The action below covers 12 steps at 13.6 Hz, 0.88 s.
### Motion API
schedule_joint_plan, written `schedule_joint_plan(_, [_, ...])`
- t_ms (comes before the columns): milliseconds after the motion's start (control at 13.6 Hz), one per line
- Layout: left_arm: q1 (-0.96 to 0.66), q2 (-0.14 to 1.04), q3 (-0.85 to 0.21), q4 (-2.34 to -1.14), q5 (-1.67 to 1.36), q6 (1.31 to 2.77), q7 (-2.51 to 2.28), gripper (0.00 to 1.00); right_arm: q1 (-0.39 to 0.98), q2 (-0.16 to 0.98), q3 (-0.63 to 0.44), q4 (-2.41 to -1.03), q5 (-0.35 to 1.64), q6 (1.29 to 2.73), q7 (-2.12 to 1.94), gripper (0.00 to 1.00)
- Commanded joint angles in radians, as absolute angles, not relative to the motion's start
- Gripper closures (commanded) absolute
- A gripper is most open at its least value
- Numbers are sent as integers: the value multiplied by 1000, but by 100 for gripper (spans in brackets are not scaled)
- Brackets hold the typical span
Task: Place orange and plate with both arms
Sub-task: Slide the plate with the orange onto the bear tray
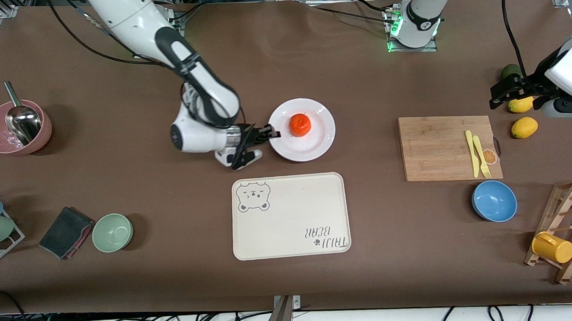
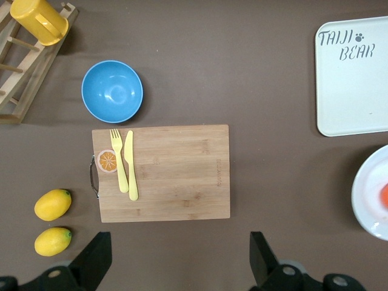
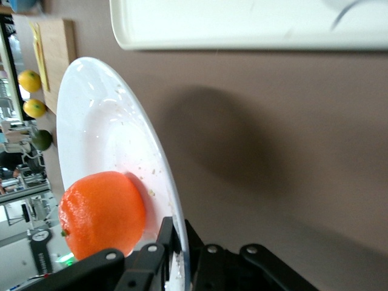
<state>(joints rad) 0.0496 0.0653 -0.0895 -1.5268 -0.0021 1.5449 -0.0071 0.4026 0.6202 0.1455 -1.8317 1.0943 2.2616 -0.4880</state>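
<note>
A white plate (image 1: 316, 136) carries the orange (image 1: 300, 124) near its middle. My right gripper (image 1: 271, 133) is shut on the plate's rim at the side toward the right arm's end of the table. In the right wrist view one finger lies over the rim and one under it, gripper (image 3: 182, 242), plate (image 3: 103, 127), with the orange (image 3: 100, 212) close to the fingers. My left gripper (image 1: 499, 94) hangs open and empty over bare table beside the lemons. Its wrist view shows the gripper (image 2: 180, 251) open, and the plate's edge (image 2: 368, 200).
A cream bear-printed tray (image 1: 288, 218) lies next to the plate, nearer the front camera. Toward the left arm's end are a wooden board (image 1: 435, 149) with a yellow knife and fork, two lemons (image 1: 524, 127) and a blue bowl (image 1: 494, 201). A green bowl (image 1: 112, 231) sits toward the right arm's end.
</note>
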Motion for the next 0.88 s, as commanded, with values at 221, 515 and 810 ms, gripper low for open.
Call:
schedule_joint_plan(221, [52, 74, -81, -1502, -23, 1531, 11, 0, 342, 780, 61, -1535, 1098, 2194, -373, 100])
schedule_joint_plan(515, [51, 75, -81, -1503, -23, 1571, 20, 0, 344, 990, 57, -1280, 1075, 2295, -247, 100])
schedule_joint_plan(810, [52, 84, -81, -1503, -32, 1595, 20, 0, 356, 1089, 58, -1160, 1071, 2364, -198, 100])
